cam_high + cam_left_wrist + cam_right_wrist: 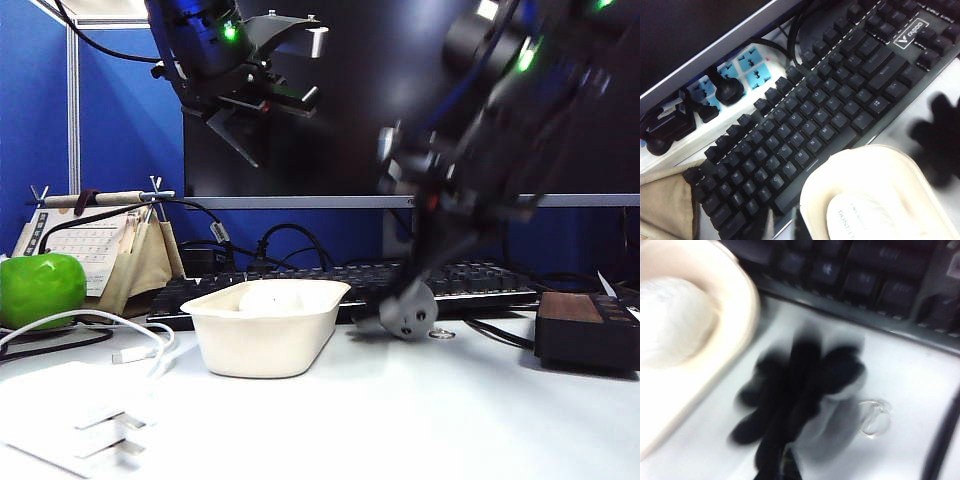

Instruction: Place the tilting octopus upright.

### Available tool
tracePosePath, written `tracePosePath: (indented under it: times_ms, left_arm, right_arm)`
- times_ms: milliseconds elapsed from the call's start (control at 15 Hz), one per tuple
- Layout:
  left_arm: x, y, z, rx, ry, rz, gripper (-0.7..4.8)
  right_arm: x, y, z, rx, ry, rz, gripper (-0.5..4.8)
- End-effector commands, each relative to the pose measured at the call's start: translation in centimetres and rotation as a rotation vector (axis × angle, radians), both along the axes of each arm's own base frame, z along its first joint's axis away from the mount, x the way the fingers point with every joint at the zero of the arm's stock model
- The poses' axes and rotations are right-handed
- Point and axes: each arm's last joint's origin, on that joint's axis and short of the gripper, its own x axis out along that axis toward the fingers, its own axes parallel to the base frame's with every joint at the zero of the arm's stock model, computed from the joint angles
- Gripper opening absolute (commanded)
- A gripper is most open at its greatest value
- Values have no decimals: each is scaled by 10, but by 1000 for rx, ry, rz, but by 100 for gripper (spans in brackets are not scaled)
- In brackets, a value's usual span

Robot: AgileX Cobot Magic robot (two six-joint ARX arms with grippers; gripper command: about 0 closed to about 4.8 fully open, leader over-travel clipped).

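- We find the right tool [400, 305] clamped on the octopus [410, 312], just beside the white tray [265, 345]; octopus tilted, uprighting outstanding.
- Left tool [285, 75] nearly shut, empty, high above the tray.

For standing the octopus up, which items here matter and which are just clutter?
Job:
- octopus, grey, by the tray
- right tool, shut on the octopus
- left tool, raised, nearly shut

Clutter:
- white tray
- keyboard
- green apple
- charger
- calendar
- power strip
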Motion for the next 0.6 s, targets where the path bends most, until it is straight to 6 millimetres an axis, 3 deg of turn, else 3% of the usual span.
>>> tracePosePath:
  times_ms: [67, 599]
  left_arm:
    - [-1, 0, 4, -7, -13, 2, 62]
    - [-1, 0, 2, -11, 5, -4, 61]
  right_arm:
    - [-15, -7, 20, -7, 4, 3, -2]
    - [-66, -34, 57, -98, 112, -37, -2]
